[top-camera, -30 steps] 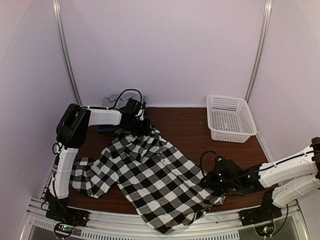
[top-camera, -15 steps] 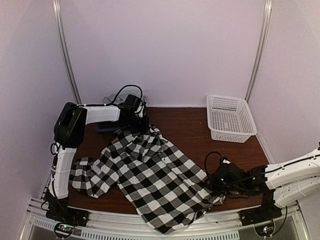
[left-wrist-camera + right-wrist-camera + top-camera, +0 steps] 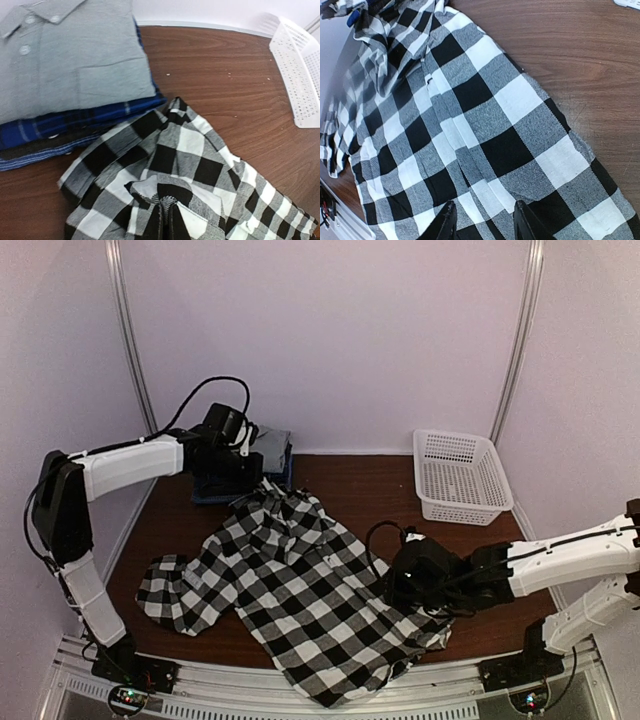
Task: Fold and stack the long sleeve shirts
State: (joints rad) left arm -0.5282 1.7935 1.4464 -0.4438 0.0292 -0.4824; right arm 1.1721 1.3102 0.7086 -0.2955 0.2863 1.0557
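Your left hand (image 3: 165, 222) stretched to the far-left corner, clamped on the collar end of one black-and-white checked shirt (image 3: 300, 590) spread on the surface (image 3: 370, 485), one folded stack (image 3: 60, 125) beside it, grey shirt (image 3: 75, 60) on top, your right hand (image 3: 485, 225) low over the check's right edge, fingers apart, one white basket (image 3: 460, 480) far right.

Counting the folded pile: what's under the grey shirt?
Under the grey shirt lie a blue checked shirt and darker striped layers; how many shirts those are is hidden.
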